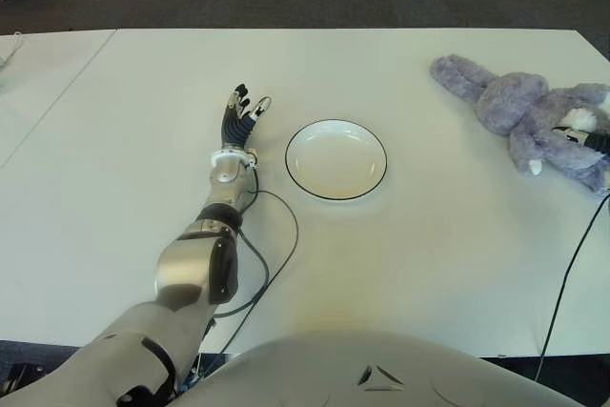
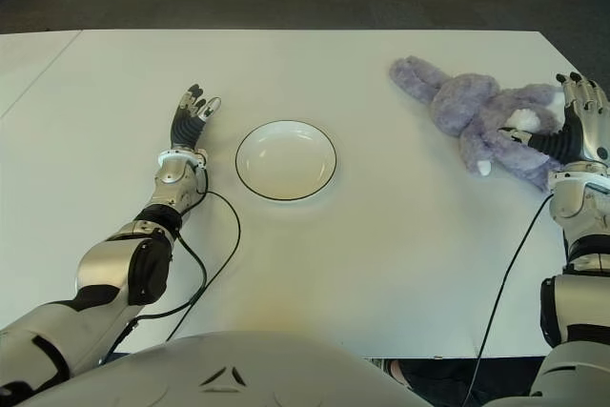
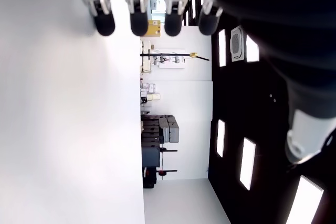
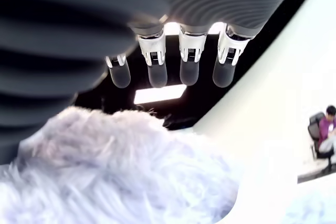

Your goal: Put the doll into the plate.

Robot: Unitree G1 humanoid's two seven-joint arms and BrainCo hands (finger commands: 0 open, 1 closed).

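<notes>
A purple plush rabbit doll (image 2: 477, 111) lies on the white table at the far right. My right hand (image 2: 577, 107) is against the doll's right end, fingers straight and open, with the thumb over the fur. The right wrist view shows the extended fingers (image 4: 189, 72) above the doll's fur (image 4: 121, 171), not closed on it. An empty white plate (image 2: 286, 160) with a dark rim sits at the table's middle. My left hand (image 1: 246, 105) shows just left of the plate, fingers stretched out and holding nothing.
A black cable (image 1: 276, 254) loops on the table (image 1: 429, 264) beside my left forearm, and another cable (image 2: 510, 274) runs along the right arm. Dark carpet lies beyond the far edge. A person (image 4: 325, 124) sits far off.
</notes>
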